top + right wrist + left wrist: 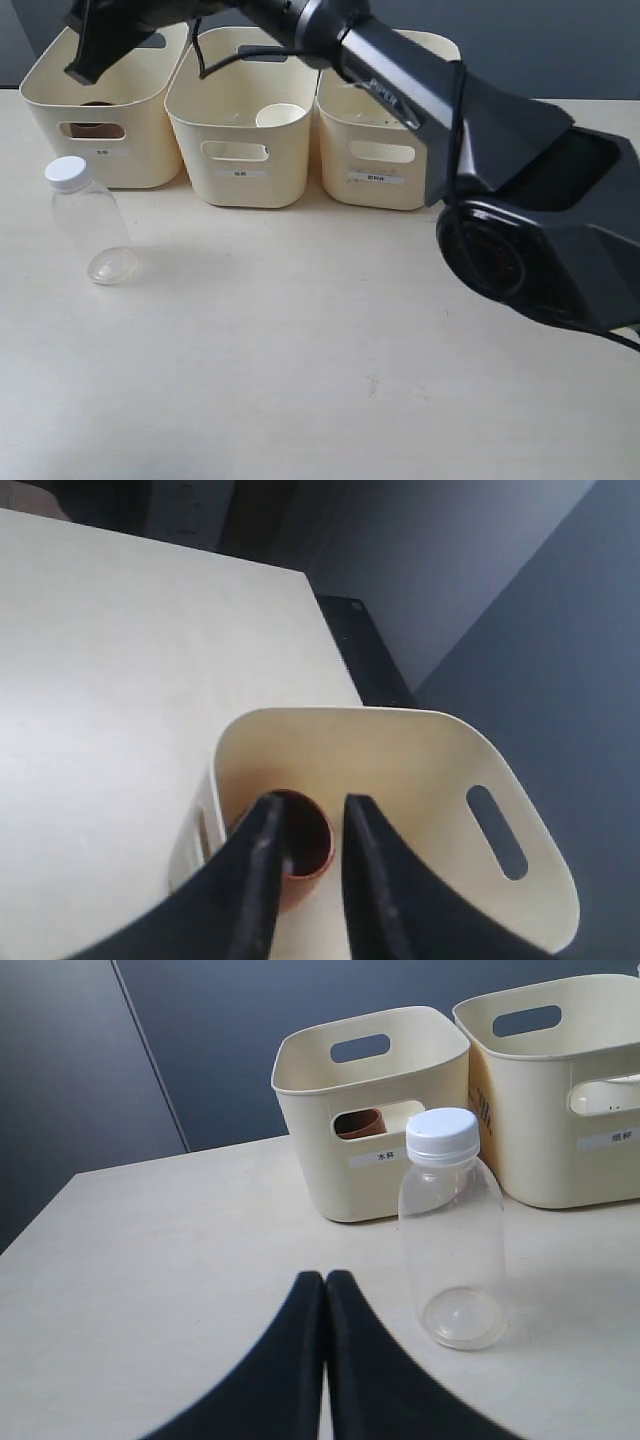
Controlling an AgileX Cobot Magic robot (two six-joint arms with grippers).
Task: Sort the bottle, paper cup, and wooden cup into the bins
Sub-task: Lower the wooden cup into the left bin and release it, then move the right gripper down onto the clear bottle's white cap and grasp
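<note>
One thing is left out: the bottle (451, 1230) stands upright on the table (320, 380) before the left bin (105, 100). Empty, light, slick; I'd grip mid-body. My left pincer (325, 1290) is closed, the right (305, 825) parted over the wooden cup (305, 845).

Exterior view looks from the front, high, down across the table (300, 380) at the bins (240, 120). Left wrist view sits low near the tabletop, facing the bottle (452, 1230). Right wrist view looks at a slant into the leftmost bin, shared by all.
</note>
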